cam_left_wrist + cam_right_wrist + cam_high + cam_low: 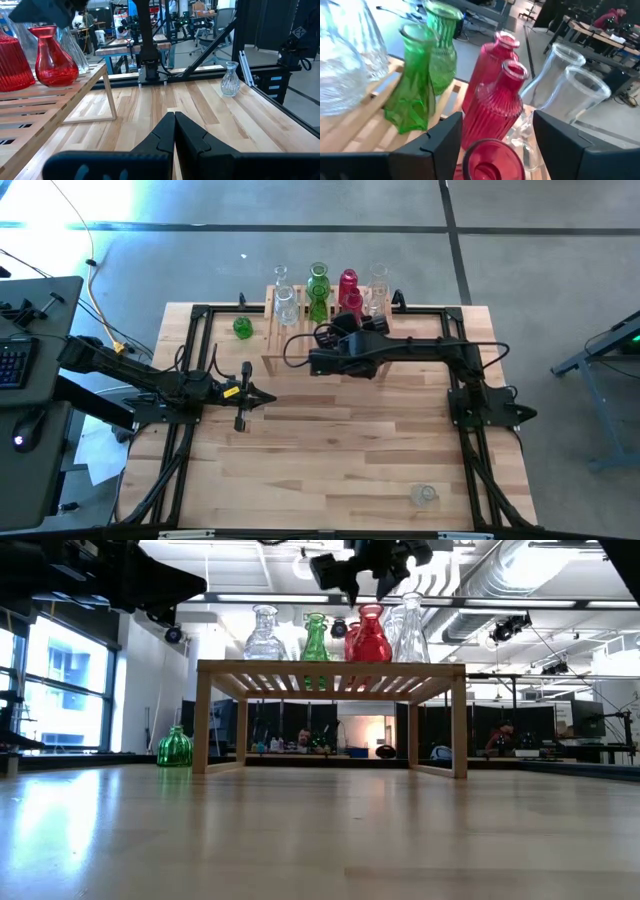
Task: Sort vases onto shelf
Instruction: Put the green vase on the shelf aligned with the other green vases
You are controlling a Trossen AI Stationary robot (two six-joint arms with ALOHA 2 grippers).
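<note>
Several vases stood on the shelf [275, 350] at upper centre, right gripper [340, 330] fingers released above a red vase [490, 160], left gripper [268, 397] fingers clenched empty, while a green vase [242, 328] and clear vase [424, 496] remained on the table [350, 450].

The right arm reaches from its base at about four o'clock across toward twelve, its elbow bent and its wrist tipped downward — the right tool [492, 135] hangs with its two fingers spread wide apart. The left arm lies low from nine o'clock toward centre, its left tool [262, 399] closed — fingers pressed together, level.
</note>
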